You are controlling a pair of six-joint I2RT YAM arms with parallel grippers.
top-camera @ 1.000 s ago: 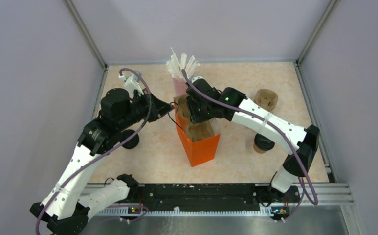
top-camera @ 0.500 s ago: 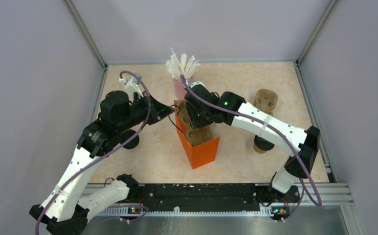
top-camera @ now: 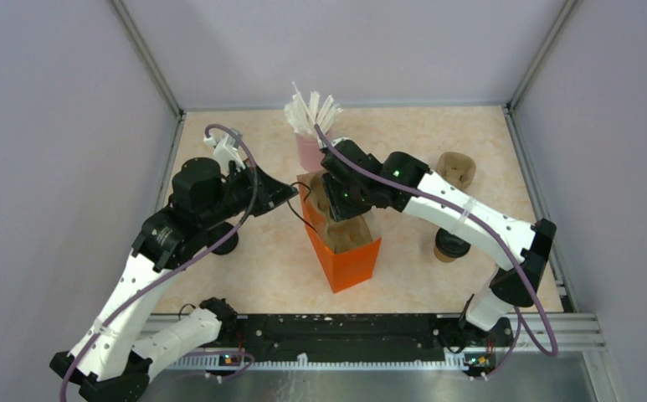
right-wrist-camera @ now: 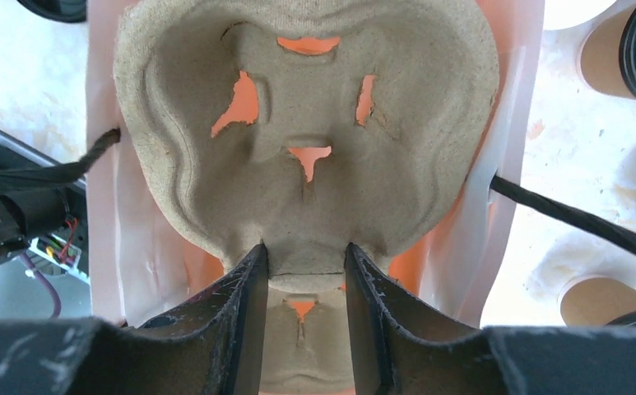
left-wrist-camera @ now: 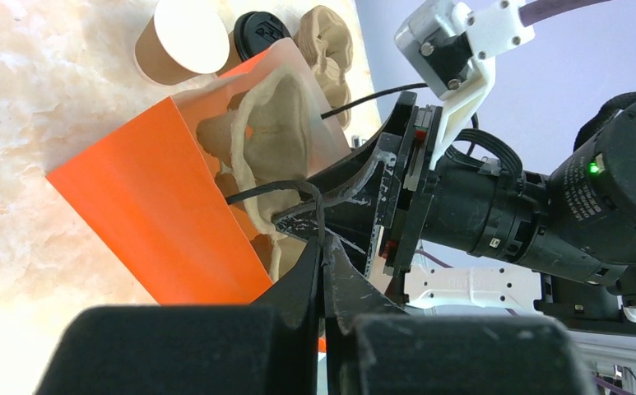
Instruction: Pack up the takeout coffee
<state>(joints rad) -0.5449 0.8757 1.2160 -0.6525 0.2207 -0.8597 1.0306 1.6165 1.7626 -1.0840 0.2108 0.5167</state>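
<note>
The takeout coffee point(top-camera: 450, 245) is not packed yet: a lidded cup stands on the table point(top-camera: 261, 268) to the right of the orange bag point(top-camera: 353, 268), well apart from it, and an unlidded cup point(left-wrist-camera: 178, 37) also stands outside. The bag holds only a pulp carrier point(right-wrist-camera: 306, 99), its middle ridge pinched by the right gripper point(right-wrist-camera: 306, 255), while the left gripper point(left-wrist-camera: 322, 247) is pressed together on the bag's cord handle point(left-wrist-camera: 298, 191). Seating the carrier and loading every cup appear to be left.
</note>
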